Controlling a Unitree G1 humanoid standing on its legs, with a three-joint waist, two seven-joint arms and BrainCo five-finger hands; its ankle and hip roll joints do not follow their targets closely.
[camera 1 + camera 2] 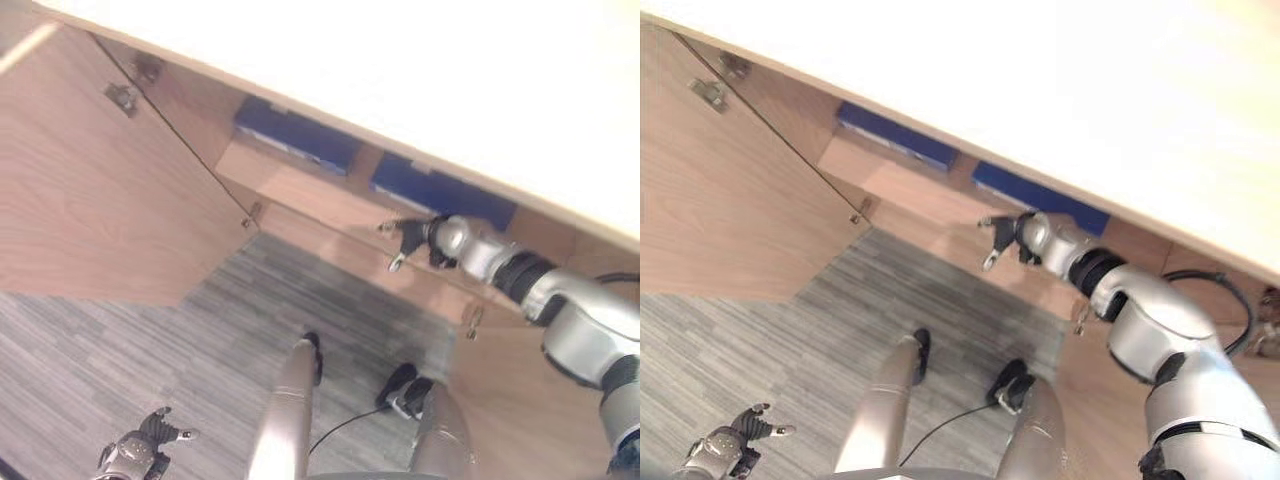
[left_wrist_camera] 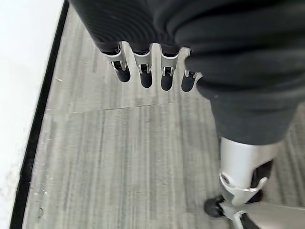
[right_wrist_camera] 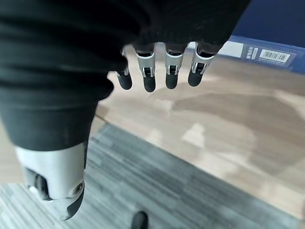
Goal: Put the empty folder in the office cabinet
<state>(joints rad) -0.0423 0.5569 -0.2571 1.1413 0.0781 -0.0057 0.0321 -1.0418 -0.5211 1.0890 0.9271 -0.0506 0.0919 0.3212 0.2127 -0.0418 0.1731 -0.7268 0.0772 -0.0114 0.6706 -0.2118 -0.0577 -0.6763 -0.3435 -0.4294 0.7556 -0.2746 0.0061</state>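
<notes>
Left eye view showed the right hand (image 1: 415, 240) at the open cabinet (image 1: 330, 205), fingers relaxed and empty, beside a blue folder (image 1: 440, 195) lying on the shelf; a second blue folder (image 1: 295, 135) lay further along. Placement looked done, apparently. The left hand (image 1: 135, 450) hung open over the carpet (image 1: 150, 340). Next called for withdrawing clear of the door (image 1: 100, 190).

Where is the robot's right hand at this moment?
The right hand is reaching into the open cabinet, fingers straight and holding nothing, just in front of the blue folder on the shelf, on the scene's right side.
</notes>
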